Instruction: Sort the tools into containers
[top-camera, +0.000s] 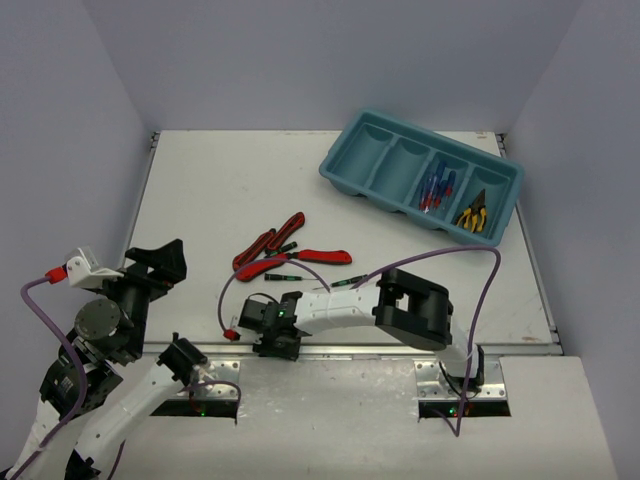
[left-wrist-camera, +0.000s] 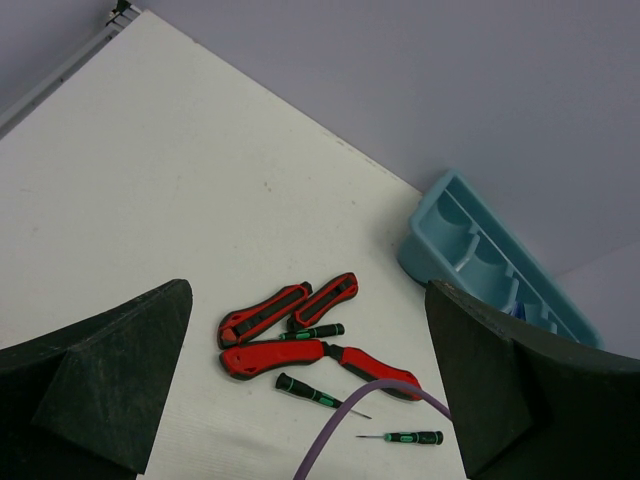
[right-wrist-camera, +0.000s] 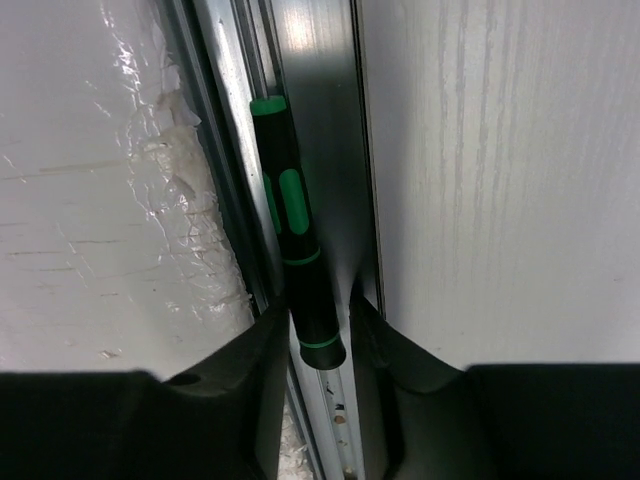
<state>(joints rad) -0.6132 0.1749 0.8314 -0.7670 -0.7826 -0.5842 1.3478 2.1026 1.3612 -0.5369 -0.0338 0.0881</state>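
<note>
- Top view: the right arm reaches low and leftward from its base. The right gripper (top-camera: 279, 345) is tipped down onto the metal rail (top-camera: 520, 349) at the near edge of the table (top-camera: 220, 190).
- The left arm is folded at the left, with the left gripper (top-camera: 160, 262) raised.
- Several red-handled cutters (top-camera: 268, 245) lie mid-table, two slanting toward the far right and the rest nearly left-to-right. The teal tray (top-camera: 345, 165) sits at the far right.
- Left wrist view: the left gripper (left-wrist-camera: 308, 300) has its fingers spread wide with nothing between them. It faces the red-handled cutters (left-wrist-camera: 265, 313) and the teal tray (left-wrist-camera: 430, 240).
- Right wrist view: a black-and-green screwdriver (right-wrist-camera: 295, 230) lies in the groove of the metal rail (right-wrist-camera: 320, 100). Its long axis runs along the rail, away from the camera, and its shaft is hidden.
- The right gripper (right-wrist-camera: 318, 340) has its fingers (right-wrist-camera: 240, 400) close on both sides of the near end of the handle. I cannot tell whether they are pressing it.
</note>
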